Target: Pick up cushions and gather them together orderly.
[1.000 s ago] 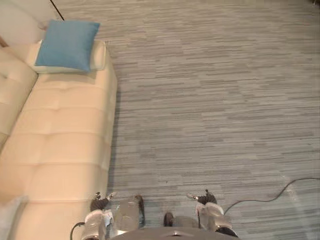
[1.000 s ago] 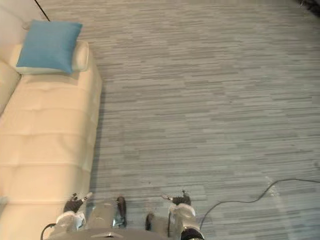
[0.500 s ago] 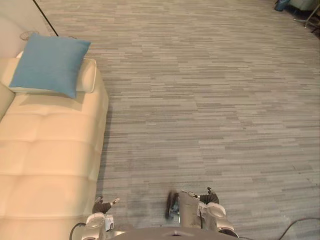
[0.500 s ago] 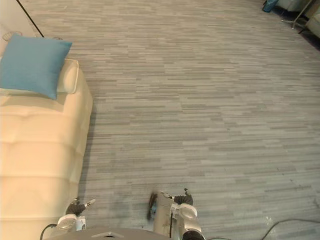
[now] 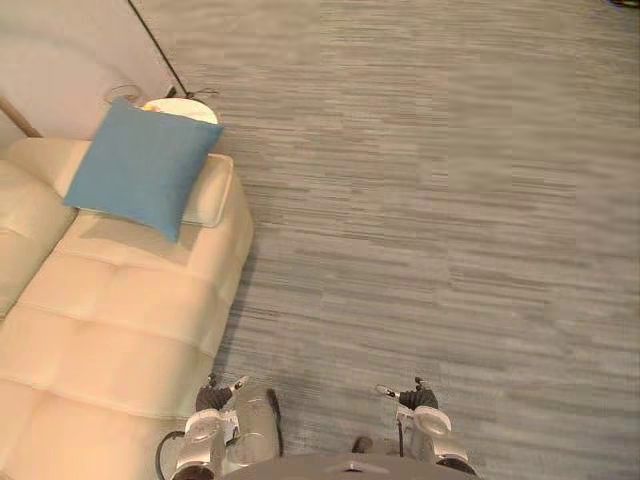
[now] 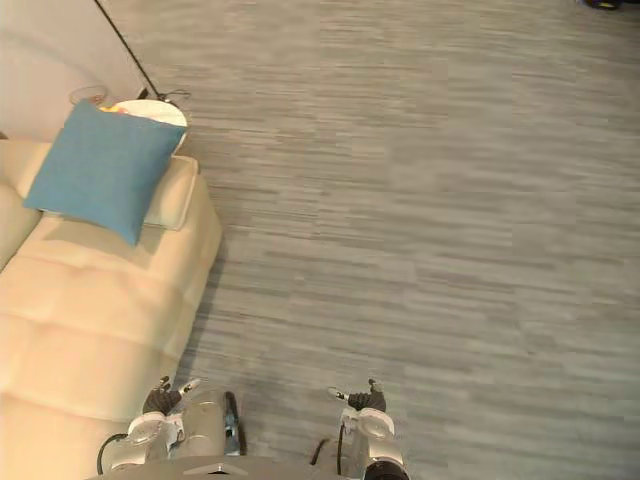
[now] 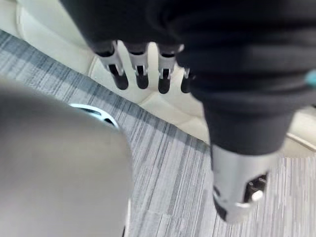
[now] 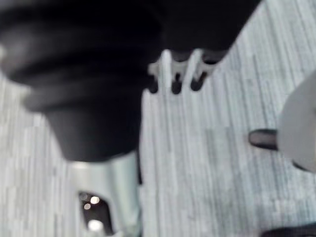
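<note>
Blue cushion (image 5: 142, 166) lies in the upper left of the head views, turned so that one corner points down the frame like a diamond. It sits at the far end of a cream sofa (image 5: 110, 340). Most of it rests on a cream pad (image 5: 212, 192) that caps that end of the sofa, and its lowest corner reaches onto the tufted seat. Just past the pad, toward the top of the frame, the round white top of a small side table shows, with a thin dark line running from it to the top edge. The sofa runs down the left side of the frame into the lower left corner. Grey striped floor (image 5: 430, 200) takes up the centre and right.

The left hand (image 5: 214, 397) shows at the bottom edge, left of centre, just beside the sofa's front edge and well apart from the cushion. In its wrist view the fingers (image 7: 141, 74) are straight and side by side, with the thumb (image 7: 237, 192) held apart from them. The hand has hold of nothing. Past the fingers lie the sofa's cream edge and the floor.

The right hand (image 5: 410, 396) shows at the bottom edge, right of centre, over the floor. In its wrist view the fingers (image 8: 176, 85) are loosely extended, the thumb (image 8: 116, 197) stands apart, and it too has hold of nothing. The striped floor lies past them.
</note>
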{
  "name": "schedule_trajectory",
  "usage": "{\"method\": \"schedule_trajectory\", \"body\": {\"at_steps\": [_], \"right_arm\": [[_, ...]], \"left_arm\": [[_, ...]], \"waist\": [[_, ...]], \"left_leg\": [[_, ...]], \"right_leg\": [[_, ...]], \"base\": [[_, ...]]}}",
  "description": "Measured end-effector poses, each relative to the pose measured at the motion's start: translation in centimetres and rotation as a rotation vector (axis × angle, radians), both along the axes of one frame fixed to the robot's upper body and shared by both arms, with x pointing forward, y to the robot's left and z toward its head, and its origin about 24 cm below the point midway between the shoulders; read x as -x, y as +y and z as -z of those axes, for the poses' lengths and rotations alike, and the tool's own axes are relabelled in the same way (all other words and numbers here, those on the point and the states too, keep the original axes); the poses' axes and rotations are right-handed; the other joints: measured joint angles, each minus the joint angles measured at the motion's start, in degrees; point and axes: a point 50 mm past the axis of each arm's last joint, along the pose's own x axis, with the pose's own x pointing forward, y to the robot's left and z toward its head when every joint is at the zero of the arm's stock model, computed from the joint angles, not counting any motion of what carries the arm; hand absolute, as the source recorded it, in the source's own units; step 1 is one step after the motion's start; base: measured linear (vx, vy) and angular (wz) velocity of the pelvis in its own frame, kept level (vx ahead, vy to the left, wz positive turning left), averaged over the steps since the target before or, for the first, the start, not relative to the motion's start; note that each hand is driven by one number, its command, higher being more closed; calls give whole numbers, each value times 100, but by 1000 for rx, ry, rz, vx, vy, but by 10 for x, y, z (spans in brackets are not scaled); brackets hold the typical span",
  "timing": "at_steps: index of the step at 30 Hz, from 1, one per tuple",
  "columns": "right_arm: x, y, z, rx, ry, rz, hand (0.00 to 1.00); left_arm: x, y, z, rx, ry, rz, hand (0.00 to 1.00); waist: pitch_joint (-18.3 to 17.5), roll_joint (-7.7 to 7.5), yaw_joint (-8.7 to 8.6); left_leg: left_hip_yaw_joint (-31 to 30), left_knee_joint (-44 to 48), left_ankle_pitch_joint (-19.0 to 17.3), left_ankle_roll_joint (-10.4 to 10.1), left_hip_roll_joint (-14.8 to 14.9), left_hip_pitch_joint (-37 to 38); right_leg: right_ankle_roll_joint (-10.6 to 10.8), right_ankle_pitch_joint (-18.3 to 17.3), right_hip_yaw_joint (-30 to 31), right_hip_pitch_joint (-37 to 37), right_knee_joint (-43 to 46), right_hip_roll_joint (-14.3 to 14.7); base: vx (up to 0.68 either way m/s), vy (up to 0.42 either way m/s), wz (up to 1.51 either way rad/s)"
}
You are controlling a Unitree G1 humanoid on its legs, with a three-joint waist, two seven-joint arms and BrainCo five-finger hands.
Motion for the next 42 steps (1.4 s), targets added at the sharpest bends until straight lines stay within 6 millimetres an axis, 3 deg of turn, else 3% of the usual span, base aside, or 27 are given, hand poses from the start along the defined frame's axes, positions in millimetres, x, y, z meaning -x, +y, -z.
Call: {"method": "schedule_trajectory", "body": {"at_steps": [1, 2, 3, 5, 7, 8, 10, 12, 14, 17, 19, 21, 23, 24, 25, 26, 28, 29, 30, 31, 32, 34, 35, 36, 38, 40, 42], "right_arm": [[1, -2, 0, 0, 0, 10, 0], [2, -2, 1, 0, 6, 16, 0], [0, 4, 1, -13, 5, 7, 0], [-2, 12, 2, -34, 6, 2, 0], [1, 13, 4, -33, 19, -7, 0], [3, 13, 5, -33, 31, -9, 0], [8, 14, 8, -30, 49, -21, 0], [15, 14, 10, -31, 65, -19, 0], [15, 10, 9, -18, 53, -18, 0], [13, 8, 6, -11, 33, -11, 0], [14, 6, 6, -12, 24, 9, 0], [16, 4, 6, -12, 25, 28, 0], [24, -3, 9, -4, 52, 52, 0], [27, -10, 9, 13, 64, 55, 0], [26, -14, 8, 15, 62, 72, 0], [25, -14, 9, 13, 61, 71, 0], [24, -15, 8, 18, 59, 66, 0], [26, -14, 9, 15, 66, 65, 0], [25, -13, 9, 12, 64, 61, 0], [24, -12, 9, 10, 62, 57, 0], [20, -6, 8, -1, 52, 39, 0], [21, -3, 9, -21, 52, 54, 0], [23, -2, 10, -29, 55, 64, 0], [25, -3, 11, -29, 59, 71, 0], [26, -4, 11, -32, 62, 83, 0], [26, 11, 14, -73, 65, 82, 0], [27, 13, 15, -76, 73, 79, 0]], "left_arm": [[0, 0, 0, 3, 0, -2, 0], [-1, 0, 0, 4, -5, -6, 0], [-4, 3, -2, -8, -12, -2, 0], [-5, 10, -3, -15, -21, -21, 0], [-3, 10, -2, -15, -15, -23, 0], [-1, 9, 0, -16, -1, -12, 0], [1, 12, 2, -34, 23, 26, 0], [7, 13, 5, -37, 59, 33, 0], [11, 13, 6, -41, 71, 27, 0], [5, 10, 4, -40, 59, 29, 0], [9, 11, 6, -46, 71, 9, 0], [8, 10, 5, -50, 71, -3, 0], [9, 8, 6, -37, 76, -22, 0], [14, 4, 10, -17, 100, -45, 0], [15, 3, 10, -9, 97, -62, 0], [17, 0, 11, -2, 102, -72, 0], [20, 2, 12, -1, 115, -100, 0], [20, 3, 12, 4, 109, -121, 0], [21, 6, 11, 0, 102, -138, 0], [21, 6, 11, 1, 101, -140, 0], [19, 7, 10, 3, 93, -148, 0], [16, 8, 8, -3, 80, -137, 0], [14, 7, 7, -7, 72, -123, 0], [14, 5, 7, -8, 72, -111, 0], [15, 3, 8, -4, 78, -100, 0], [16, 17, 7, -38, 78, -101, 0], [18, 18, 8, -38, 85, -100, 0]], "waist": [[-7, 11, 17], [-25, -20, 92], [-87, -234, 102], [-104, -364, 147], [-167, -458, 212], [-197, -483, 217], [-196, -507, 78], [-190, -515, -26], [-188, -506, -88], [-180, -496, -169], [-172, -483, -176], [-176, -489, -221], [-184, -460, -230], [-225, -312, -229], [-243, -282, -198], [-250, -264, -208], [-263, -176, -270], [-263, -150, -235], [-239, -154, -207], [-234, -141, -194], [-231, -118, -133], [-227, -136, -86], [-227, -135, -85], [-246, -101, -88], [-300, -84, -72], [-357, -520, -43], [-360, -576, -32]], "left_leg": [[14, -749, 205, -22, -84, 6], [93, -1244, 980, 179, -253, 169], [161, -1331, 903, 206, -484, 187], [125, -881, 528, 401, -549, 103], [134, -633, 104, 501, -695, 262], [126, -645, -112, 503, -820, 467], [2, -710, -321, 536, -1015, 830], [-169, -913, -435, 601, -1173, 1349], [-321, -1194, -481, 614, -1239, 1820], [-768, -1369, -640, 499, -1202, 2210], [-1082, -1503, -758, 342, -1053, 2517], [-1450, -1620, -895, 122, -954, 2633], [-1841, -1728, -1083, -36, -863, 2843], [-2024, -1918, -1079, -102, -731, 2970], [-2145, -1979, -897, -180, -710, 3029], [-2230, -1898, -836, -220, -678, 3052], [-2366, -1051, -820, -263, -545, 2768], [-2339, 242, -550, -619, -408, 2281], [-2156, 1272, -339, -742, -193, 1819], [-2038, 1540, -350, -717, -105, 1691], [-1347, 2264, -455, -540, 196, 1118], [-829, 2015, -577, -364, 213, 831], [-563, 1519, -611, -296, 170, 709], [-136, 222, -335, -218, 92, 686], [131, -621, 217, -29, 27, 737], [126, -1461, 576, 95, -431, 994], [103, -1668, 602, 115, -596, 1166]], "right_leg": [[103, -65, -30, 75, -16, -47], [277, -210, 17, 203, -2, -158], [211, -153, 170, 245, -132, -265], [227, 205, 441, 428, -368, -311], [362, 255, 636, 485, 65, -510], [504, 253, 767, 203, 982, -687], [843, 603, 1165, -681, 3252, -949], [734, 543, 1206, -1252, 4669, -979], [464, 344, 1057, -1712, 5069, -865], [325, -10, 640, -2286, 4105, -628], [215, 25, 666, -2406, 2369, -294], [290, 504, 1049, -2403, 769, -96], [247, 1412, 1229, -2313, 484, -24], [162, 1142, 1131, -2351, 885, 43], [55, 673, 1070, -2507, 1452, -13], [3, 456, 975, -2515, 1713, -57], [-137, 119, 663, -2265, 1910, -78], [-270, -61, 435, -1934, 1926, -51], [-377, -155, 243, -1682, 1854, 3], [-400, -170, 214, -1615, 1819, 36], [-440, -194, 83, -1245, 1537, 101], [-372, -152, -42, -940, 1219, 37], [-317, -119, -150, -775, 1044, -13], [-251, -82, -322, -582, 911, -58], [-106, -92, -343, -494, 871, -1], [11, 158, -196, -373, 370, -159], [47, 244, -65, -317, 457, -274]], "base": [[456, 263, 25], [458, 220, 26], [561, 257, 25], [467, 217, 20], [437, 237, 10], [399, 208, 15], [434, 171, 41], [421, 78, 55], [276, 3, 44], [344, -120, 70], [349, -217, 70], [349, -291, 91], [436, -361, 102], [473, -345, 87], [464, -336, 78], [446, -318, 73], [430, -304, 72], [408, -260, 67], [384, -238, 52], [322, -135, 31], [359, -116, 23], [281, -47, 32], [243, 52, 57], [246, 73, 60], [251, 85, 54], [241, 78, 54], [131, 68, 22]]}}
